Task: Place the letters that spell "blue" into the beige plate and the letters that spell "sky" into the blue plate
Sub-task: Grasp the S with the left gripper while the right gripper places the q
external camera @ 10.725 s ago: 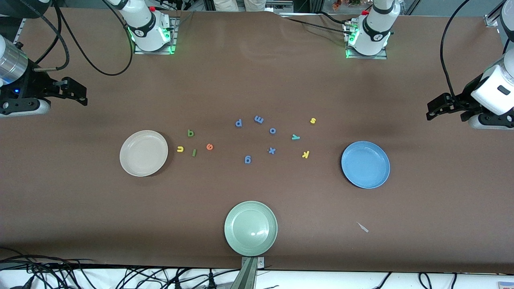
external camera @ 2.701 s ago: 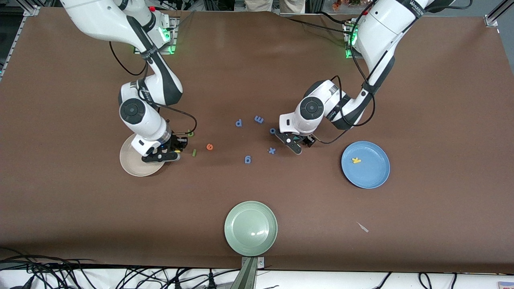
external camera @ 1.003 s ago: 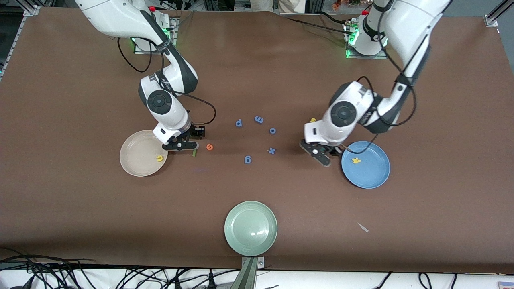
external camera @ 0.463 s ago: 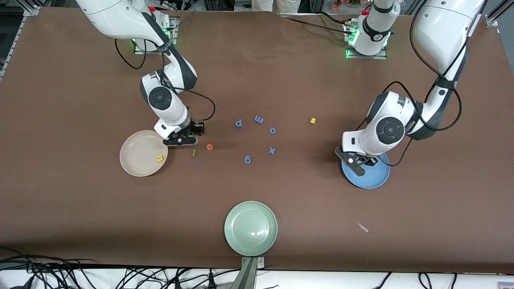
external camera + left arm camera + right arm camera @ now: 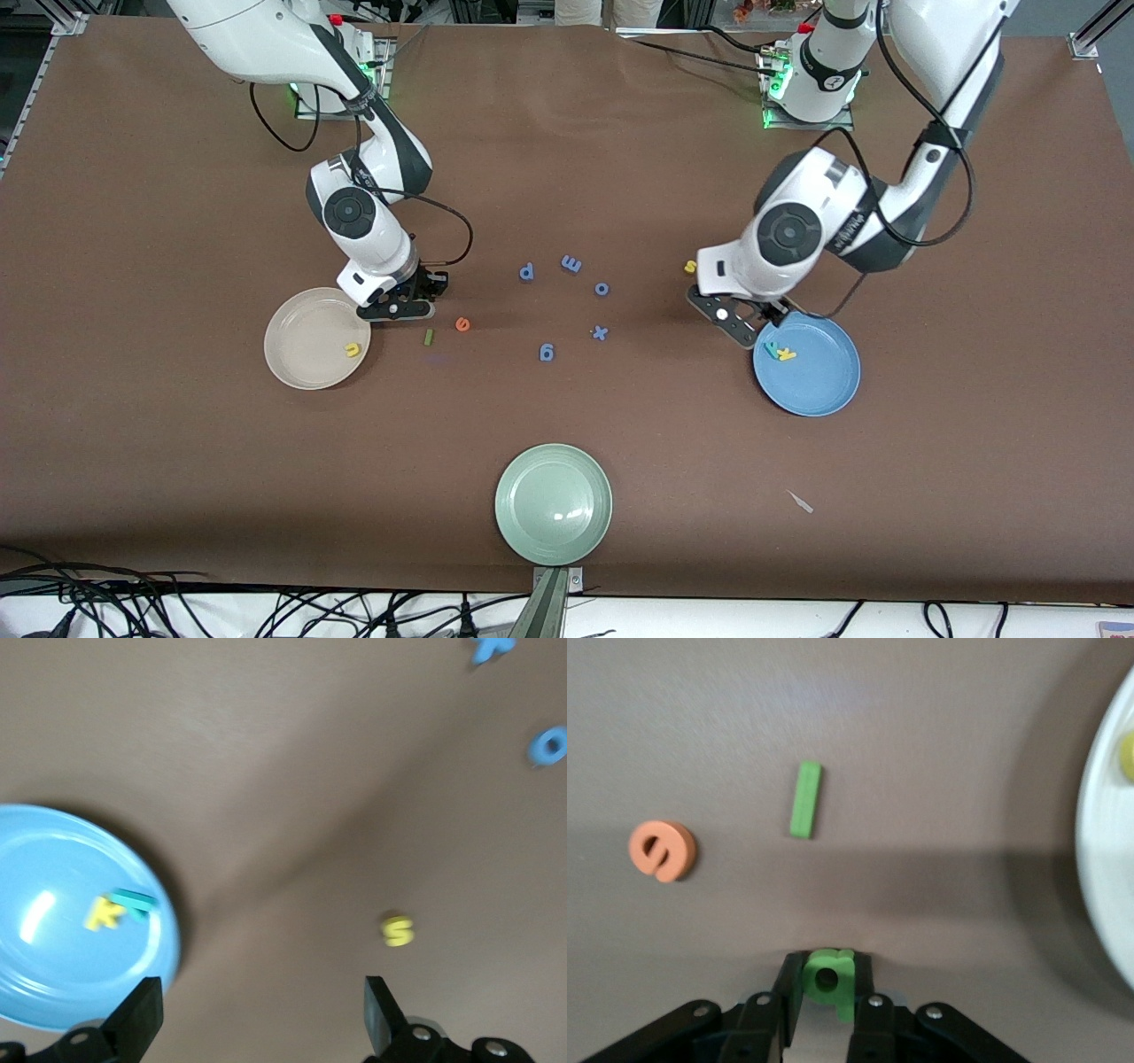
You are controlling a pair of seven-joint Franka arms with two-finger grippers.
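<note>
The blue plate [image 5: 819,385] [image 5: 53,974] holds the yellow k [image 5: 786,354] [image 5: 104,914] and the teal y [image 5: 772,347] [image 5: 135,900]. My left gripper [image 5: 753,321] [image 5: 261,1019] is open and holds nothing, over the table between that plate's rim and the yellow s [image 5: 690,266] [image 5: 398,930]. My right gripper [image 5: 399,306] [image 5: 828,992] is shut on the green b [image 5: 833,979], down at the table beside the beige plate [image 5: 306,341] [image 5: 1107,877]. The yellow u [image 5: 353,350] [image 5: 1127,757] lies in that plate. The light green l [image 5: 428,337] [image 5: 805,799] and orange e [image 5: 462,324] [image 5: 662,850] lie on the table close by.
Several blue letters lie mid-table: p [image 5: 526,271], m [image 5: 571,263], o [image 5: 601,288] [image 5: 549,744], x [image 5: 600,332] and g [image 5: 547,353]. A pale green plate [image 5: 553,503] stands near the front edge. A small pale scrap [image 5: 800,501] lies nearer the camera than the blue plate.
My left gripper opened over the blue plate, left the teal y in it, then swung off the plate toward the yellow s. My right gripper closed on the green b.
</note>
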